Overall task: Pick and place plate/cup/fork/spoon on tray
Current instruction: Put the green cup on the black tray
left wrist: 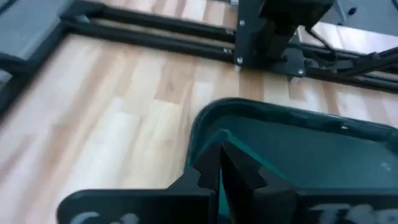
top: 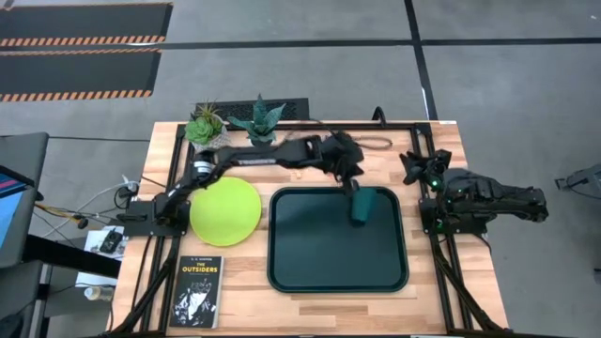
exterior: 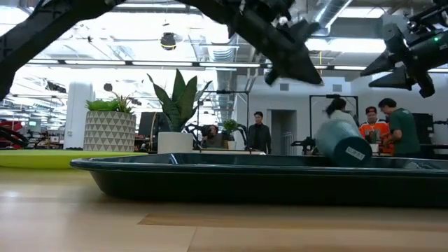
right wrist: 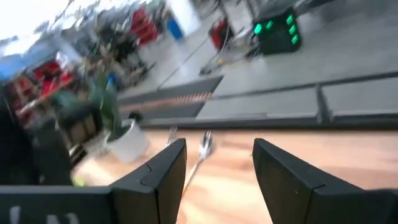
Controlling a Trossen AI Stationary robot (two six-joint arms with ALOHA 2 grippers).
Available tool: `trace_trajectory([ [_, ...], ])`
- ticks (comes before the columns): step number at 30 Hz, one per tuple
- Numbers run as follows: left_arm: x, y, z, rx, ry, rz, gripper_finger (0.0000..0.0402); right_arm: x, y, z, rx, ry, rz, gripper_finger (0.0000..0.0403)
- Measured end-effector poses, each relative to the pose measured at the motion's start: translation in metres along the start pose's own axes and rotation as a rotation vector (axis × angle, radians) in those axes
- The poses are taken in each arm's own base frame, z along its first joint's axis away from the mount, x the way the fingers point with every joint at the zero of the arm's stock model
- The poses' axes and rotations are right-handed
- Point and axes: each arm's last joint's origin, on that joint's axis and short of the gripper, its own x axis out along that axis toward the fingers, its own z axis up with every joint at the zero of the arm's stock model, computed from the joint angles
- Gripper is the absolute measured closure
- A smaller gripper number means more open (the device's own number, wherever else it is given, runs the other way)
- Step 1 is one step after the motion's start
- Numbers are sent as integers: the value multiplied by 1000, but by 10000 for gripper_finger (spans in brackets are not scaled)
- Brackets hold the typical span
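The dark green tray (top: 282,272) lies at the table's middle. The teal cup (top: 361,207) is in the tray's far right part, tipped over at a slant (exterior: 343,143). My left gripper (top: 353,184) hangs just above the cup's far end. Its fingers are shut with nothing between them (left wrist: 222,165), and the low view (exterior: 308,73) shows a gap to the cup. The lime-green plate (top: 225,210) lies flat on the table left of the tray. My right gripper (top: 411,167) waits open (right wrist: 217,168) at the far right. It faces the fork (right wrist: 171,132) and spoon (right wrist: 204,144), which lie on the table.
A black book (top: 199,291) lies at the near left corner. Two potted plants (top: 207,125) (top: 258,117) stand at the far edge. Black frame rails (top: 434,188) run along the table's right side. People stand in the room behind (exterior: 399,126).
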Motion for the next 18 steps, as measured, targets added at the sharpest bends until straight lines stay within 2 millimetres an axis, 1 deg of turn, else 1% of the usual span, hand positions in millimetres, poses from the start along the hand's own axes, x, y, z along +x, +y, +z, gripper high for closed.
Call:
trace_trajectory([
  [2, -18, 8, 7, 15, 17, -17, 390, 0, -2, -3, 0, 36, 1, 193],
  [3, -23, 12, 8, 14, 27, -25, 382, 0, -3, -4, 6, 45, -7, 193],
  [5, -27, 20, 7, 4, 51, -57, 356, 0, -4, -6, 18, 57, -17, 193],
  [9, -31, 36, 6, 29, 60, -217, 288, 0, -4, -6, 18, 62, -19, 193],
  [12, -24, 43, -2, 83, 76, -300, 245, 0, -4, -7, 8, 79, -2, 193],
  [13, -18, 45, -6, 100, 88, -314, 236, 0, -4, -7, 6, 90, 6, 193],
  [15, -7, 45, -10, 151, 69, -321, 226, 0, -4, -9, 4, 121, 21, 193],
  [17, -5, 43, -13, 155, 84, -332, 223, -1, -4, -10, 7, 148, 42, 193],
  [18, -4, 41, -11, 161, 63, -337, 224, -1, -4, -11, 0, 170, 58, 193],
])
